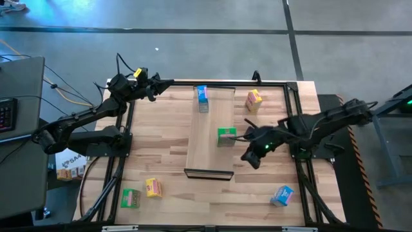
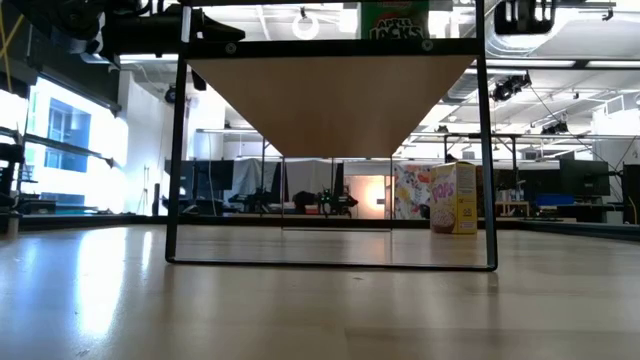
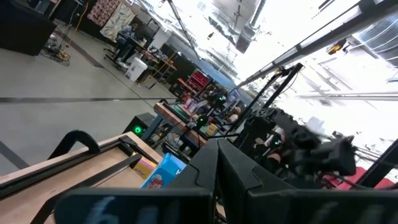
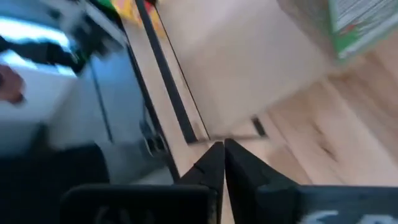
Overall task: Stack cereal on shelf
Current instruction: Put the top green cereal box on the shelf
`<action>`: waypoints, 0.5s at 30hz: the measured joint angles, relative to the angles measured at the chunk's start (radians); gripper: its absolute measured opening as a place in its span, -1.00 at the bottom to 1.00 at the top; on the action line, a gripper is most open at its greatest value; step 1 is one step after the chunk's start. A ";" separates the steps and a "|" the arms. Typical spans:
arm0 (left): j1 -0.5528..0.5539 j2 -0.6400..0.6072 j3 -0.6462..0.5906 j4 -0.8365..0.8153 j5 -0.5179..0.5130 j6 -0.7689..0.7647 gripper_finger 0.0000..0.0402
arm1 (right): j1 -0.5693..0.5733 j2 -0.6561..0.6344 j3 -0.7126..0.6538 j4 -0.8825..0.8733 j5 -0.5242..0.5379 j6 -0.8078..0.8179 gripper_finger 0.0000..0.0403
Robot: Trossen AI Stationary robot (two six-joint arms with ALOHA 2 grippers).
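The shelf [image 1: 209, 151] is a pale raised plank in the middle of the table. A blue cereal box [image 1: 203, 98] stands on its far end, and a green box [image 1: 226, 136] stands at its right edge; the green box also shows in the low view [image 2: 395, 20]. A yellow-orange box [image 1: 253, 100] stands on the table at the far right. A blue box [image 1: 282, 194], a green box [image 1: 131, 198] and a yellow box [image 1: 153, 187] lie near the front edge. My right gripper [image 4: 217, 158] is shut and empty, just right of the shelf and nearer than the green box. My left gripper [image 3: 217, 168] is shut and empty at the far left.
The shelf stands on a thin black frame [image 2: 180, 150] with open room under it. Black rails [image 1: 129, 129] run along the table's left and right sides. A keyboard [image 1: 5, 113] and a desk lie beyond the left edge.
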 joint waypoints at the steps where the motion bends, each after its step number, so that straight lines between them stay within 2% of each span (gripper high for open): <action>1: 0.000 0.000 0.000 0.000 0.000 0.000 -1.00 | 0.009 -0.010 -0.041 0.071 0.024 0.030 -0.93; 5: 0.000 0.000 0.000 0.000 0.000 0.000 -1.00 | 0.020 -0.029 -0.163 0.271 0.062 0.084 -0.96; 9: 0.000 0.000 0.000 0.000 0.000 -0.001 -1.00 | 0.006 -0.028 -0.234 0.328 0.127 0.093 -0.98; 15: 0.000 0.000 0.000 0.000 0.000 -0.009 -1.00 | -0.037 -0.035 -0.259 0.337 0.186 0.056 -0.99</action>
